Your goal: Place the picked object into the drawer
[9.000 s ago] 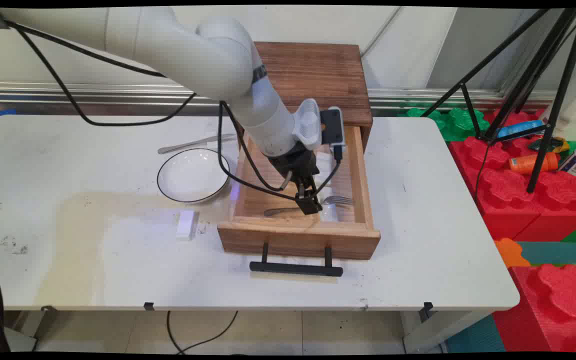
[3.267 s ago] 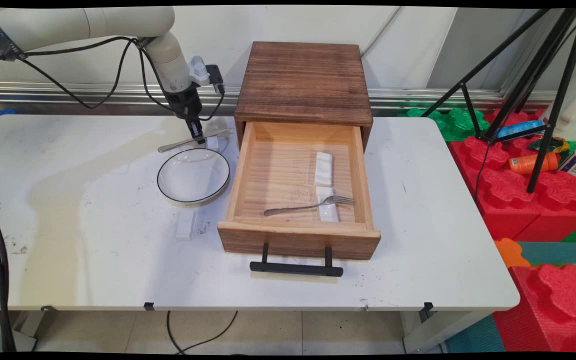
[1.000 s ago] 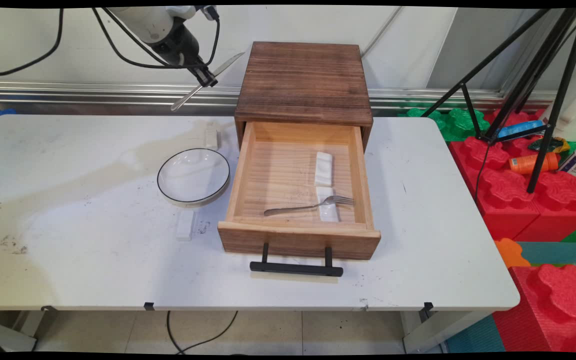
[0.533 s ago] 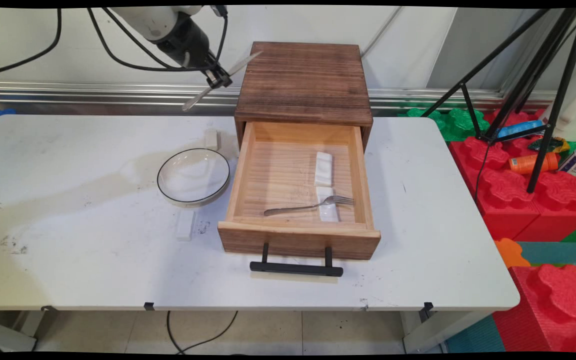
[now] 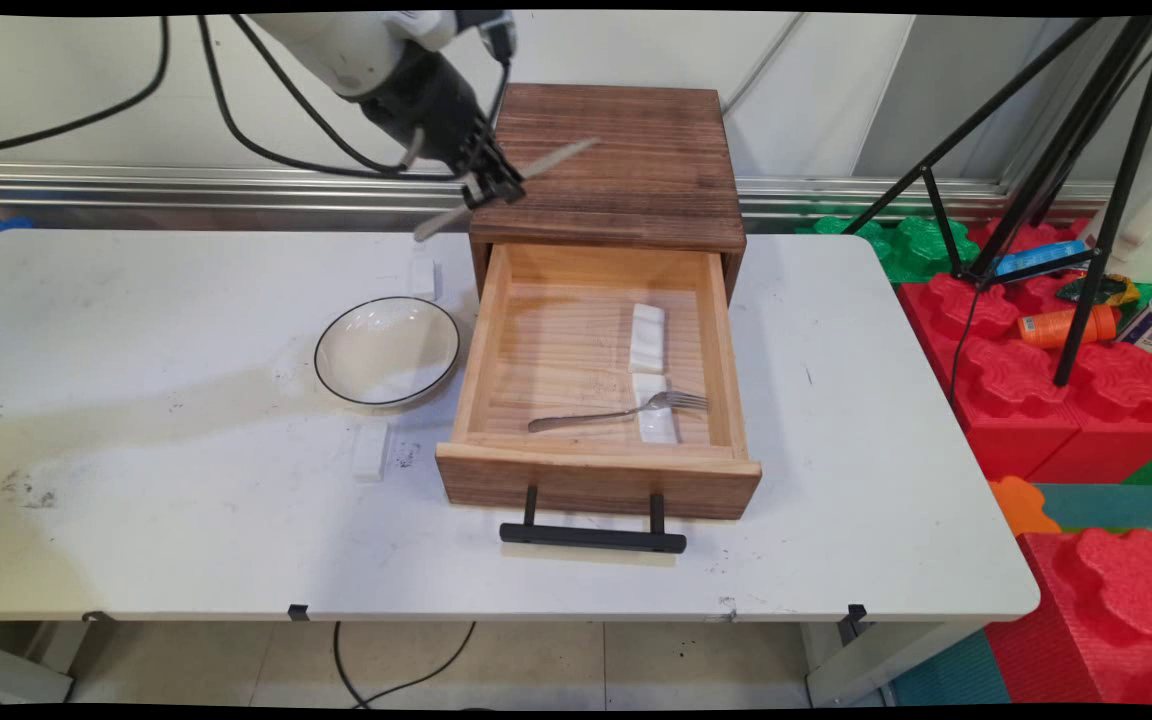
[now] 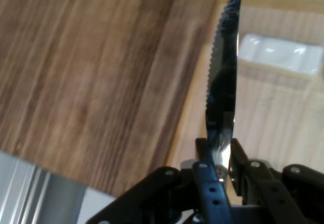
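Steel serrated knife (image 5: pixel 506 188) pinched in the tool (image 5: pixel 492 186), raised above the surface (image 5: pixel 156 500).
Tool fingers (image 6: pixel 212 193) are pressed onto the knife near the blade base, over the wooden cabinet's (image 5: pixel 616 160) front left corner; the blade points toward 2 o'clock. At 6 o'clock, the open drawer (image 5: pixel 596 470) holds a fork (image 5: pixel 616 411) and two white rests (image 5: pixel 647 338). A bowl (image 5: pixel 387 351) sits at 7 o'clock.
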Available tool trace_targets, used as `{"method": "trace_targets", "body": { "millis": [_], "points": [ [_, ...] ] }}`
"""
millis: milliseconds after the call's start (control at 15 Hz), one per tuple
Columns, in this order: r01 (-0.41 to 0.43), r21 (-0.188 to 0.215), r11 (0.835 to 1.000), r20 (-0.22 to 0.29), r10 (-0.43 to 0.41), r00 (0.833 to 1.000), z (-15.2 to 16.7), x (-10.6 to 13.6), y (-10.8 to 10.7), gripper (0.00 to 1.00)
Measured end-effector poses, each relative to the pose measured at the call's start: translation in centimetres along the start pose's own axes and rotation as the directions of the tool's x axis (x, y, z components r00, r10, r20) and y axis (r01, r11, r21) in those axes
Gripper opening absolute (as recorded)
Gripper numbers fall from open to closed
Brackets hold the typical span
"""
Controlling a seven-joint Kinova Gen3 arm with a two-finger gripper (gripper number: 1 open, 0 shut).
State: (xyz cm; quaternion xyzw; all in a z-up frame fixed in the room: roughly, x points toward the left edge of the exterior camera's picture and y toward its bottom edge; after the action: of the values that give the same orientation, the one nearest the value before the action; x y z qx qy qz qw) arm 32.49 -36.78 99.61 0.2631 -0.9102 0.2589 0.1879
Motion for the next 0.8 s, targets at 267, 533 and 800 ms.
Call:
{"method": "trace_targets", "body": {
  "millis": [267,533,800],
  "points": [
    [-0.054,-0.038,0.998,-0.011,0.053,0.999,0.8,1.9,1.5,0.00],
    [-0.104,-0.065,0.993,-0.022,0.102,0.995,2.9,4.2,2.7,0.00],
    [-0.127,-0.087,0.988,-0.021,0.126,0.992,5.6,5.6,3.5,0.00]
  ]
}}
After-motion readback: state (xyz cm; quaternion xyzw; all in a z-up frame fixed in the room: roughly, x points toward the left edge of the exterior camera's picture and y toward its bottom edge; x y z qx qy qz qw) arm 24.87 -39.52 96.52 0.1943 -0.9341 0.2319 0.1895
